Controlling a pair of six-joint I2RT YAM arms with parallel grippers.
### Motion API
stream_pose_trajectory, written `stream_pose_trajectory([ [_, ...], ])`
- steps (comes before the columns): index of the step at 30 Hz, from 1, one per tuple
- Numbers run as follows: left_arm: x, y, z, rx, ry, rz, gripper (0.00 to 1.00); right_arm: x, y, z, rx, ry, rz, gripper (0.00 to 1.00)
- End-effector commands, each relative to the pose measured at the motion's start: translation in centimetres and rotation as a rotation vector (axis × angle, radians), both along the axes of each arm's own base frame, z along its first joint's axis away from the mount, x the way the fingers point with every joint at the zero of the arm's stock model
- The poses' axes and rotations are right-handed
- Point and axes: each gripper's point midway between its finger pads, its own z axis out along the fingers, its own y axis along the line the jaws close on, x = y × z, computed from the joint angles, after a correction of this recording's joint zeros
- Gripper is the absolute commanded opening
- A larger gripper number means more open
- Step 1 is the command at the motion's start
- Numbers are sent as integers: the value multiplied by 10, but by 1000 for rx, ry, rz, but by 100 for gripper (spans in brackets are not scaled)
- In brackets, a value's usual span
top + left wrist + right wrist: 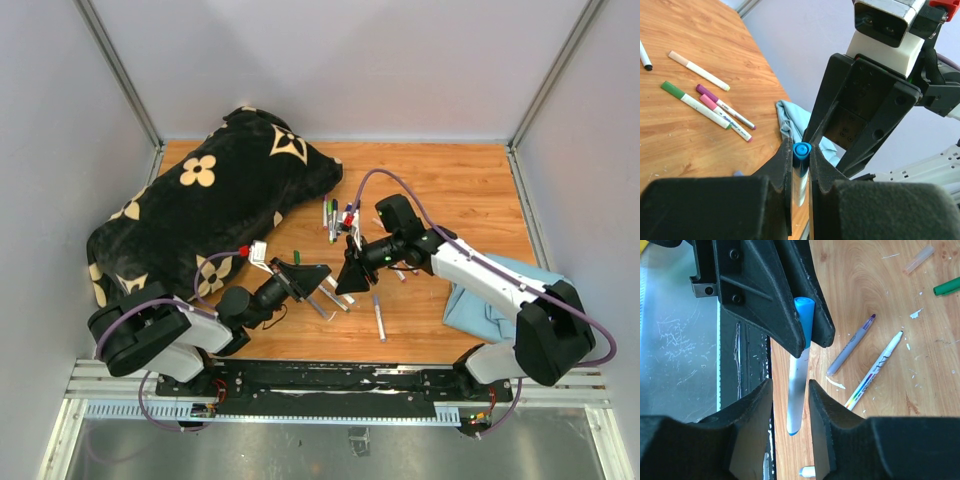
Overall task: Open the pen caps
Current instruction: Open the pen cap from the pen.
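The blue pen cap [804, 320] is pinched in the left gripper [801, 159], whose jaws are closed tight on that end of the marker and hold it above the bench [700, 30]. The white barrel [797, 390] sticks out from there and runs between the jaws of the right gripper [790, 387]. Those jaws stand partly apart on either side of it, and a gap shows on at least 1 side, so I judge it has no firm hold yet.

The marker looks light, stiff and smooth. It is hard plastic that will not bend but could slide between flat pads. The cap is probably a friction fit that releases with a snap, so the pull should run straight along the barrel. A sideways tug may twist the marker out of line. The stretch of barrel just beside the cap seems the best place for the right gripper to take hold.

Other capped markers lie on the bench, 1 with a green cap [671, 89], 1 with a purple cap [704, 90] and 1 with a pink cap [707, 101], near a blue cloth [792, 117].
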Motion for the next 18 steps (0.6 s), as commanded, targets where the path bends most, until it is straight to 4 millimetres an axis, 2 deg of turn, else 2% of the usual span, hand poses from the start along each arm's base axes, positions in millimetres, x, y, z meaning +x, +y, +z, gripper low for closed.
stream_pose_trajectory([
  [1,-7,6,60,-187,-144,0,0,-10,8,-5,-5,30,36,38],
  [7,-7,4,65,-199,-152,-7,0,-14,12,-13,-27,38,48,36],
  [11,-6,6,67,-204,-154,2,0,-18,13,-12,-28,30,71,17],
  [14,-1,14,66,-207,-149,46,0,-21,11,-12,-30,18,95,2],
  [18,15,38,72,-213,-159,134,0,-25,9,-14,-32,23,128,1],
])
